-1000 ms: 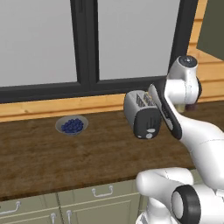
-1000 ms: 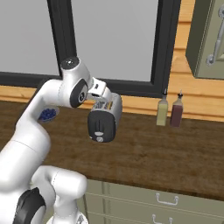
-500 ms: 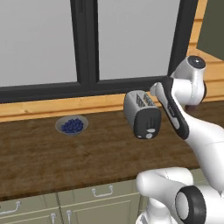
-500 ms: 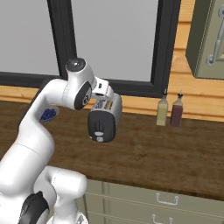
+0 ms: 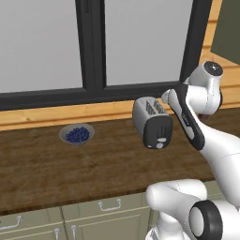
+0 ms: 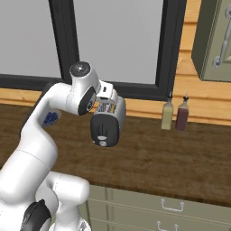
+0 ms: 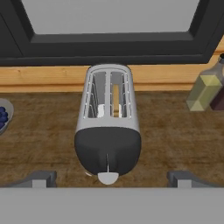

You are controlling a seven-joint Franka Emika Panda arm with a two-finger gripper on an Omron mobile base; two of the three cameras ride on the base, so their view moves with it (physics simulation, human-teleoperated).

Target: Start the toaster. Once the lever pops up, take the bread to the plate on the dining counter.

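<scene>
On dark worktop (image 5: 56, 164): one toaster (image 7: 108, 127), seemingly one bread (image 7: 115, 99) slice inside; gripper (image 7: 111, 179) fingers spread, empty.

The white arm (image 6: 45, 131) rises from the lower left and bends over the dark wood counter (image 6: 171, 162). Its hand sits above the toaster (image 6: 107, 122), whose black end face looks toward me. Two bottles (image 6: 175, 113) stand side by side near the window (image 6: 113, 40). A bowl of blueberries (image 6: 50, 118) peeks out behind the arm.
</scene>
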